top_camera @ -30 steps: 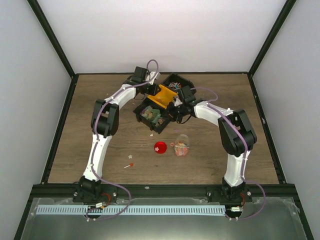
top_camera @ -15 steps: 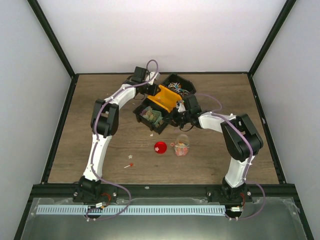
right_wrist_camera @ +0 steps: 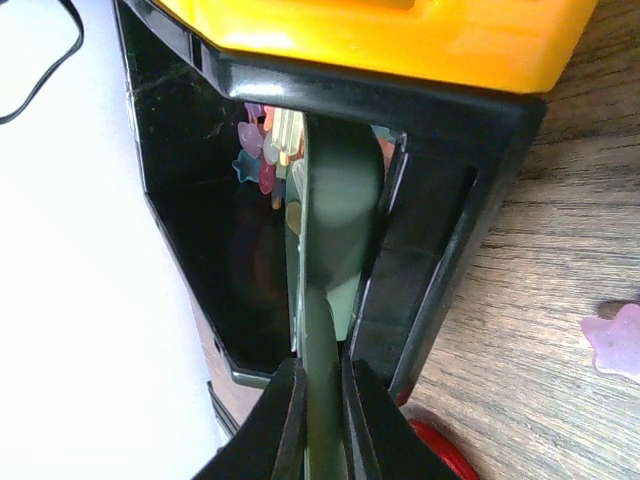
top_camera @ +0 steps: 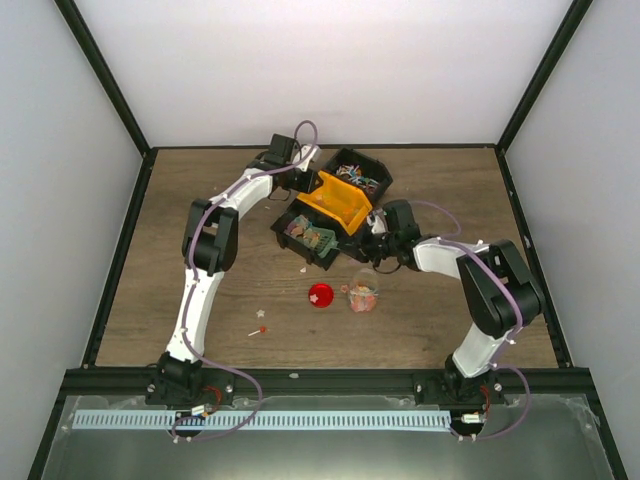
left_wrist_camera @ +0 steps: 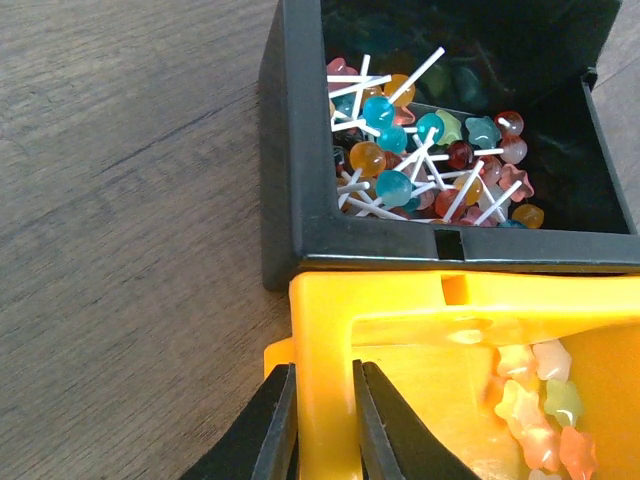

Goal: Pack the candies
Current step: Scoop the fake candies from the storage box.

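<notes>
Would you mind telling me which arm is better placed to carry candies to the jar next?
Right, probably: the right gripper is shut on the green scoop near the jar; the left gripper pinches the yellow bin.

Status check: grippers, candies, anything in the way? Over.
Left gripper shut on yellow bin wall; right gripper shut on green scoop. Candies in black box, some in jar. Red lid beside jar, nothing blocking.
</notes>
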Motion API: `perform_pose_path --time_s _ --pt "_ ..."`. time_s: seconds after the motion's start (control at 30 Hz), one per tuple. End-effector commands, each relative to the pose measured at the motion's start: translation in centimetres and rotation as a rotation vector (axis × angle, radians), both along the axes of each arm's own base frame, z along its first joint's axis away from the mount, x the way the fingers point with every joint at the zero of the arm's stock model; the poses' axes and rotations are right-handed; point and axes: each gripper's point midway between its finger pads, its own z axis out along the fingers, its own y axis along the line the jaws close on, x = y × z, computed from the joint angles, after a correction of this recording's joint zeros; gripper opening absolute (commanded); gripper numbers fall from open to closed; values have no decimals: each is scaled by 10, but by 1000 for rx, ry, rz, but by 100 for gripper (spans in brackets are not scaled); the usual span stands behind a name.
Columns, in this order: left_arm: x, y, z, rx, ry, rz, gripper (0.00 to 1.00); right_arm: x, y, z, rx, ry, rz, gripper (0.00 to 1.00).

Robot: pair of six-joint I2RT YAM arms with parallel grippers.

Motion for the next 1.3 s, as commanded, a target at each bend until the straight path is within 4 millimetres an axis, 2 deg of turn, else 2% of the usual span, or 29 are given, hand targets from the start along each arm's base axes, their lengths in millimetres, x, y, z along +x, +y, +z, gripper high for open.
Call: perform_pose_path --time_s 0.0,0.13,0.23,0.4,0.53,0.67,0.8,0.93,1.13,1.27 --pt "-10 9 -13 41 61 18 16 -2 -6 8 -35 31 -17 1" --pt "-10 8 -10 30 60 19 16 14 -22 21 -216 24 -58 1" --pt "-9 7 -10 23 58 23 16 18 -32 32 -293 27 -77 1" --pt "-9 5 -14 11 70 21 16 14 -38 34 -401 51 -88 1" --pt "-10 4 -16 8 74 20 16 7 -43 33 -590 97 -93 1" --pt "-9 5 -17 7 75 20 15 0 -37 39 -681 110 -87 1" --pt "-10 6 -20 20 73 23 16 4 -32 60 -718 101 -104 1" --pt "-9 6 -20 14 74 25 15 8 -39 76 -823 116 -144 1" --pt "-10 5 -21 12 78 25 15 5 -33 74 -867 143 -130 1" --pt "-10 5 -21 12 77 25 15 7 -32 81 -923 122 -149 1"
